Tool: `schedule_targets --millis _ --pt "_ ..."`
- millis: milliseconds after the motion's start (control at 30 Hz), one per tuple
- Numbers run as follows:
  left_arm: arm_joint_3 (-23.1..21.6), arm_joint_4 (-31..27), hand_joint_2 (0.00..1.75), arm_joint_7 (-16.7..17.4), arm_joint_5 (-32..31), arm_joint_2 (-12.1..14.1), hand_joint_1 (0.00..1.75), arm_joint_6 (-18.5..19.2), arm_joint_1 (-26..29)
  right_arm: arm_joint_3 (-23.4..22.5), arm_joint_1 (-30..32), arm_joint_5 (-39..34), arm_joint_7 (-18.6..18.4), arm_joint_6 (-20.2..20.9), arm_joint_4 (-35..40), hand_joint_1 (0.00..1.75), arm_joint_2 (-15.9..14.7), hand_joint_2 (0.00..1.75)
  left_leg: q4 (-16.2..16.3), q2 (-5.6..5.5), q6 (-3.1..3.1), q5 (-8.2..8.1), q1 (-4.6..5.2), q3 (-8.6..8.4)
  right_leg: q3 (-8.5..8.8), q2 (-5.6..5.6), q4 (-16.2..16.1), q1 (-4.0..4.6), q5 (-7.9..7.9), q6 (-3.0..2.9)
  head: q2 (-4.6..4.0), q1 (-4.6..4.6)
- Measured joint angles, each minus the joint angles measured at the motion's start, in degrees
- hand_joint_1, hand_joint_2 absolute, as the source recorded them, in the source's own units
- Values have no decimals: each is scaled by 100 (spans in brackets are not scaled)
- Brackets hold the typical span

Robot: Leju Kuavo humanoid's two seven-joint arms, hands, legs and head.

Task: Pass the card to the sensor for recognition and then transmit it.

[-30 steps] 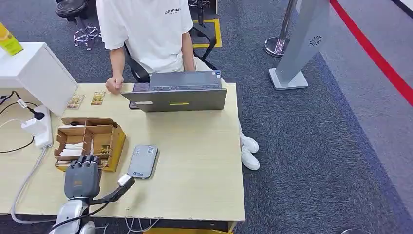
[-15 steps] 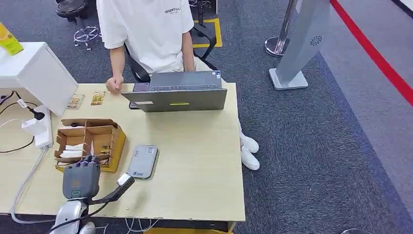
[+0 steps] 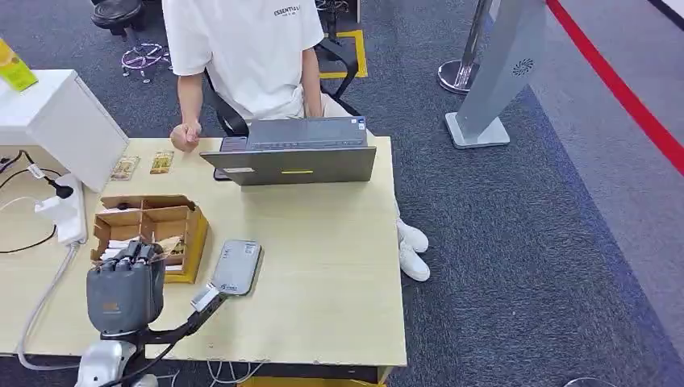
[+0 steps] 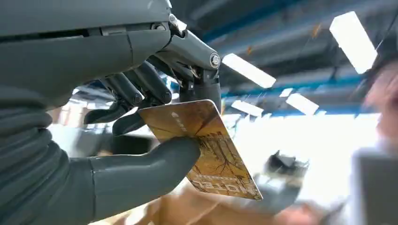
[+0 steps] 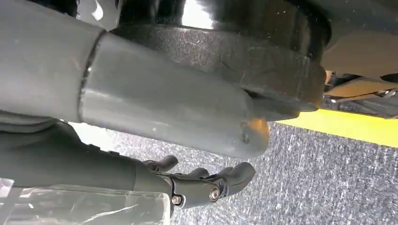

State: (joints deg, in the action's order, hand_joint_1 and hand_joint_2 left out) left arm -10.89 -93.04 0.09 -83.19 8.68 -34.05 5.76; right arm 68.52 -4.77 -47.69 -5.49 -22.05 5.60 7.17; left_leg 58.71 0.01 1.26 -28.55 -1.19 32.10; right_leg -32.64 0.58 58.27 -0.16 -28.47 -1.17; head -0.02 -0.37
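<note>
A gold card (image 4: 206,150) is pinched between the thumb and the dark fingers (image 4: 155,86) of the left hand (image 3: 125,292), which is raised over the bench's (image 3: 323,266) near left part, just before the cardboard box (image 3: 149,234). The box's compartments are seen to hold white slips and a card or two. The grey sensor (image 3: 235,267) lies flat on the bench just beside the box, toward the middle, apart from the hand. A laptop (image 3: 294,153) stands at the far edge, with a person (image 3: 242,48) in a white shirt seated behind it, one fist held at the far left corner near two small cards (image 3: 143,165). A white power strip (image 3: 64,214) lies at the left edge. The right hand (image 5: 206,183) is seen hanging over dark carpet, its fingers loosely curled on nothing.
</note>
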Motion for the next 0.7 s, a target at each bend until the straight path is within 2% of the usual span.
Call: schedule_targets --millis 67,167,267,367,433,533,567,600,700 --pt "-455 -824 175 151 8 105 175 -17 -74 0 1 -46 17 -17 0 0 0 0 1 -5 -3 -2 1 -1 3 -4 0 -1 0 0 2 -7" --pt "-847 -1509 175 273 180 286 175 -15 -339 0 1 -72 28 -17 2 0 0 0 1 -1 -3 -2 1 -6 6 -1 1 -1 1 -1 2 -4" --pt "-1006 -1801 175 288 510 417 175 52 -679 0 1 -57 28 -11 2 0 0 0 2 -5 -2 3 0 -11 5 -7 3 -1 2 -1 2 -4" --pt "-1044 -1674 175 389 940 411 175 685 -1626 68 -19 57 -37 20 2 0 0 0 5 -35 -11 21 0 -1 10 -35 5 1 7 -5 2 -4" --pt "-1044 -1180 175 386 965 308 175 938 -2473 157 -50 137 -100 41 0 0 0 0 5 -51 -8 33 0 -4 16 -48 7 1 17 -11 2 0" --pt "-1042 123 175 650 221 113 175 624 -3825 337 -116 335 -103 98 2 0 -9 0 9 -46 -10 48 0 2 10 -40 8 1 41 -9 2 -7" --pt "-1037 1039 175 840 -200 67 175 362 -4288 433 -146 405 -101 133 2 0 -20 0 9 -38 -6 51 0 0 12 -34 10 1 45 -13 2 -7" --pt "-1020 1753 175 953 -357 37 175 190 -4681 496 -165 429 -103 157 2 0 -20 0 9 -25 -3 53 0 -2 9 -22 12 1 53 -11 0 0" --pt "-930 3823 175 1093 -553 -31 175 -311 -5639 654 -182 453 -116 240 35 0 -13 0 9 9 -1 55 2 -6 -1 10 14 -2 65 -15 0 -13"
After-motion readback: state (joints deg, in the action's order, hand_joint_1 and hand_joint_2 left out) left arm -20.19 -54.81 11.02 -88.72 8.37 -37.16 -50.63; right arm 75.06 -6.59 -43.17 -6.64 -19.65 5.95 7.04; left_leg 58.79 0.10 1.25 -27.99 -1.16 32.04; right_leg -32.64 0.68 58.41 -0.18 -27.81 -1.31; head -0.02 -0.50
